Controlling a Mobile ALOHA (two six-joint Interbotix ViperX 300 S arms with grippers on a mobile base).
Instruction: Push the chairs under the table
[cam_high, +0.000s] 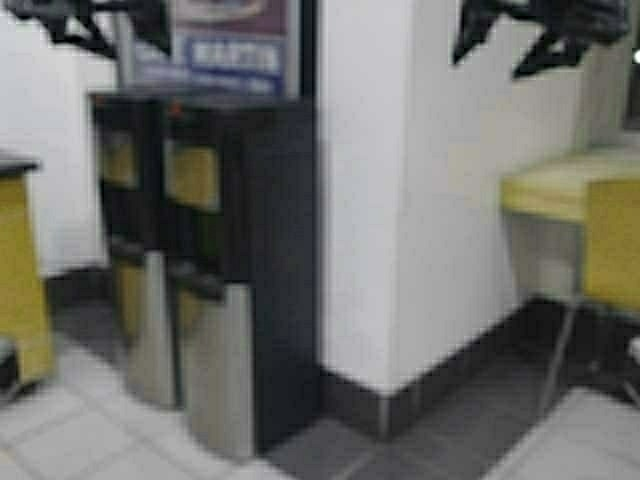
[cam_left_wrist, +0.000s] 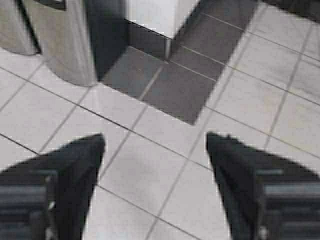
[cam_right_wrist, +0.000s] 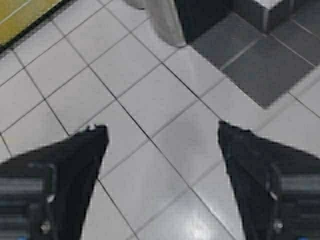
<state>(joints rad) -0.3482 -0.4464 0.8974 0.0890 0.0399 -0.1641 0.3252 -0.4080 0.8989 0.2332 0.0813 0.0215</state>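
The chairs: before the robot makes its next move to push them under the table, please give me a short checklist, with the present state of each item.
1. Left gripper empty, jaws open over bare floor tiles: ok.
2. Right gripper empty, jaws open above the tiles: ok.
3. A chair in front of the arms: not ok; the high view faces two steel-and-black bins and a white pillar.
4. Yellow seat at the right edge is a task chair: cannot tell, only partly seen.
5. Table in view: ok; part of one is seen at the left edge of the high view.
6. Path to that seat free of the pillar corner: cannot tell.
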